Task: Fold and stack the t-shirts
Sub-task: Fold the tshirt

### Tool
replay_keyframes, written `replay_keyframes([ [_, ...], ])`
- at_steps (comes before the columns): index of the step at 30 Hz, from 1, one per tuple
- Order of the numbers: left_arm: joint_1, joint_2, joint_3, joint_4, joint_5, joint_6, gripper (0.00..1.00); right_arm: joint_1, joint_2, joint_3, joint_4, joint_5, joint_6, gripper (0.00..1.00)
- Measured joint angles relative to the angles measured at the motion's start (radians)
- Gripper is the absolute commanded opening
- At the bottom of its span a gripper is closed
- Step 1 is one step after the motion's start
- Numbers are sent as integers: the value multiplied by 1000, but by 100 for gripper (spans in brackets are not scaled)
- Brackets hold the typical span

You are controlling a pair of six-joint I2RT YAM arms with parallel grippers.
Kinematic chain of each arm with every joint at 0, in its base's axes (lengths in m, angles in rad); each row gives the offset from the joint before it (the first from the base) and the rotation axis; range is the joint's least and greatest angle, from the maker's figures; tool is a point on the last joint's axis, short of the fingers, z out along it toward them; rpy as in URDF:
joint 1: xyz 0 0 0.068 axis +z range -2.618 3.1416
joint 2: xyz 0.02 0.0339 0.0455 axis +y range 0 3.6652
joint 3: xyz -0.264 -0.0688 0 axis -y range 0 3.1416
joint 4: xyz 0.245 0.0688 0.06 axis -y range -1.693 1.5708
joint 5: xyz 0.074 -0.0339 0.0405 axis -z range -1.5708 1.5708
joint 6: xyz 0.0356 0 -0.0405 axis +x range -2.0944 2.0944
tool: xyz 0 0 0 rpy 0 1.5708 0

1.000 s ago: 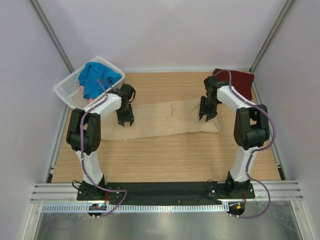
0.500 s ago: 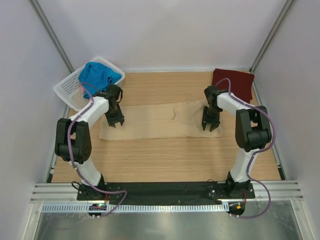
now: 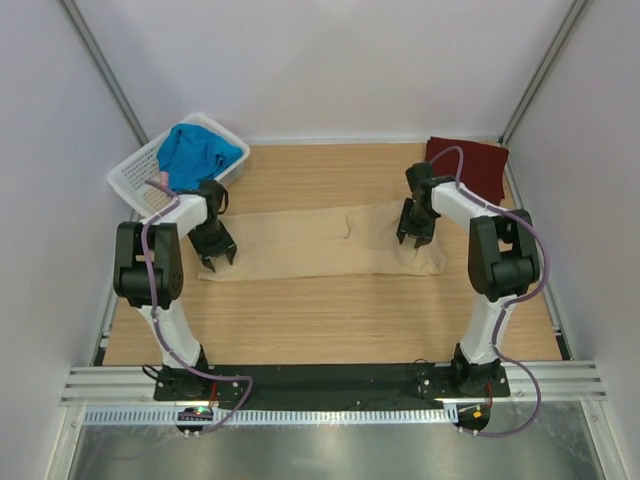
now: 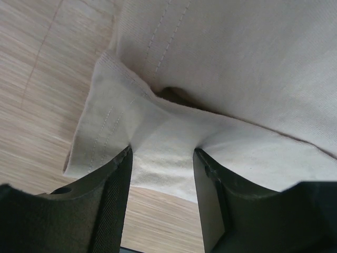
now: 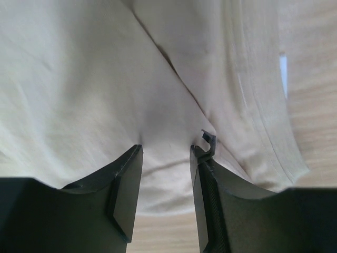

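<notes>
The tan t-shirt (image 3: 310, 245) lies folded into a long strip across the middle of the table. My left gripper (image 3: 213, 255) stands on its left end. Its jaws are open, and the hemmed corner of the cloth (image 4: 158, 126) lies flat between and beyond the tips (image 4: 163, 153). My right gripper (image 3: 415, 235) stands on the right end, also open, its tips (image 5: 166, 147) resting on wrinkled tan cloth (image 5: 79, 79). The maroon t-shirt (image 3: 468, 165) lies folded at the back right. The blue t-shirt (image 3: 195, 152) is bunched in the basket.
The white lattice basket (image 3: 135, 182) stands tilted at the back left corner, just behind the left arm. A bit of pink cloth (image 3: 160, 178) shows in it beside the blue. Bare wooden table (image 3: 330, 320) lies between the tan strip and the arm bases.
The left gripper has slid left and nearer along the tan t-shirt to its left end. The right gripper dipped nearer and came back. Both pairs of jaws stand wider.
</notes>
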Motion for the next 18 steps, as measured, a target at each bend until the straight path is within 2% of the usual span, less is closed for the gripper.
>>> replay_keyframes([
  [4, 1, -37, -54, 5, 17, -66, 53, 27, 103, 79, 53, 34, 22, 49],
  [8, 0, -106, -152, -2, 53, -142, 54, 60, 205, 230, 51, 69, 12, 49],
  [14, -23, -239, -319, -23, 101, -234, 54, 115, 428, 572, 85, 119, -51, 50],
  [18, -151, -329, -423, -62, 130, -314, 54, 132, 613, 875, 87, 98, -87, 53],
])
